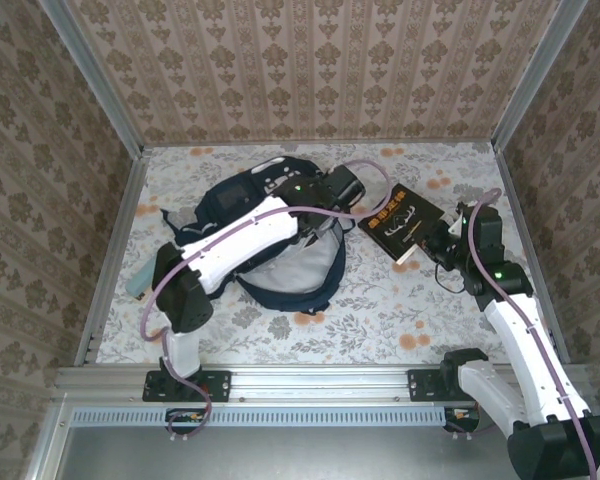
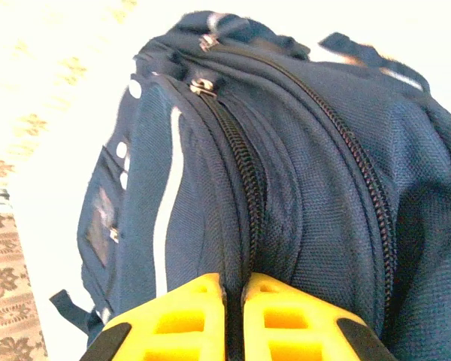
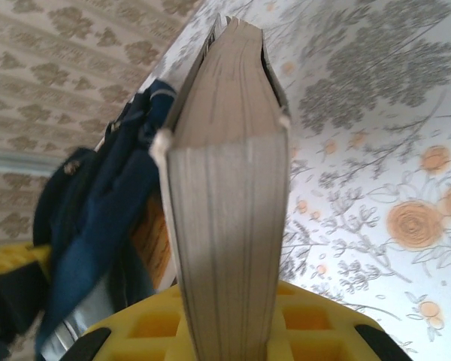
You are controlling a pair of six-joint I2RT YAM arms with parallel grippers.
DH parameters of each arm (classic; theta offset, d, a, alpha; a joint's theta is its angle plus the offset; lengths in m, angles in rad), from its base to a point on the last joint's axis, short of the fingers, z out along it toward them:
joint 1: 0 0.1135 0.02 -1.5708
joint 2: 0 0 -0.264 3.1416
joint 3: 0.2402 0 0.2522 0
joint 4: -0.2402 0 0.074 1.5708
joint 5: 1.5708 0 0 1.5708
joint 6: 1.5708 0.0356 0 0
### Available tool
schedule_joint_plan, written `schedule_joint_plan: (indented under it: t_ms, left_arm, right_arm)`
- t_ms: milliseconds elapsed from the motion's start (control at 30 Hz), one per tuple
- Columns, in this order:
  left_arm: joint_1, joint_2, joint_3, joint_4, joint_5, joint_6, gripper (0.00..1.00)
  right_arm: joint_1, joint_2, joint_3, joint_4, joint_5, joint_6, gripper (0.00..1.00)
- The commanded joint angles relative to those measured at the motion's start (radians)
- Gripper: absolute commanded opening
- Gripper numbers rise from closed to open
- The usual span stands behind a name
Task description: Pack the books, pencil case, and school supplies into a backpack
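My left gripper (image 2: 235,295) has its yellow fingers pressed nearly together on the backpack (image 2: 308,173). It seems to nip a fold along the zipper, though the bite itself is hidden. My right gripper (image 3: 227,312) pinches the black book (image 3: 225,195) across its thickness, page edges facing my wrist camera, just right of the backpack over the floral table (image 3: 376,105). The mint pencil case (image 1: 139,281) lies off to the backpack's left, near the table's edge.

The left arm (image 1: 235,245) hides much of the backpack (image 1: 223,198), and the black book's (image 1: 400,222) gold lettering is unreadably small
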Motion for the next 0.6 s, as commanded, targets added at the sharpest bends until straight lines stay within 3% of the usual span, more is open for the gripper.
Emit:
schedule_joint_plan:
  t_ms: [0, 200, 567]
  left_arm:
    - [-0.005, -0.099, -0.010, 0.228, -0.094, 0.041, 0.10]
    - [0.001, -0.113, -0.013, 0.319, -0.064, 0.033, 0.09]
    - [0.001, -0.113, 0.003, 0.313, 0.003, 0.008, 0.09]
  right_arm:
    - [-0.002, -0.029, -0.027, 0.148, -0.177, -0.019, 0.06]
    - [0.014, -0.014, -0.171, 0.445, -0.370, 0.158, 0.07]
    - [0.212, 0.122, -0.192, 0.652, -0.270, 0.233, 0.07]
